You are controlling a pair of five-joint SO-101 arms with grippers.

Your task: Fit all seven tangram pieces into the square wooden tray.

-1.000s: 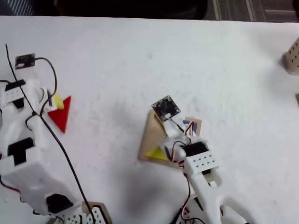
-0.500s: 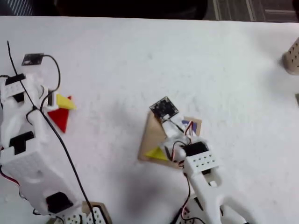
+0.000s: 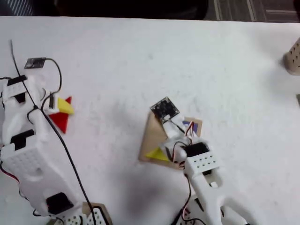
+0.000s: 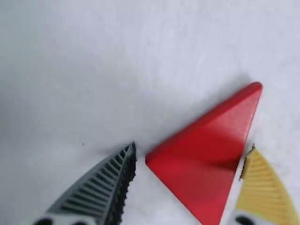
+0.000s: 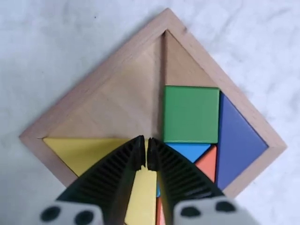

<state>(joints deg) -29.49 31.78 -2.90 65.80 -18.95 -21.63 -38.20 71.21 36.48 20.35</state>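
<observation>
Tray [image 3: 149,136] sits mid-table in the high view, with the red triangle [image 3: 60,119] at its nine o'clock. Left wrist view: the left gripper [image 4: 190,152] is spread wide, straddling that triangle. Right wrist view: the right gripper [image 5: 145,153] is pinched closed above the tray.

The bench [image 3: 140,56] was a plain white surface with a faintly mottled, grainy look. The square wooden tray [image 3: 152,133] sat flat on it, turned slightly, so that one side roughly faced the bench's far edge. Well off to the left of the tray, a red triangle [image 3: 60,119] lay flat on the white top, throwing a thin shadow along one side. Far to the right of the tray and farther back, a tan block with rows of holes [image 3: 293,58] stood at the bench's edge.
</observation>
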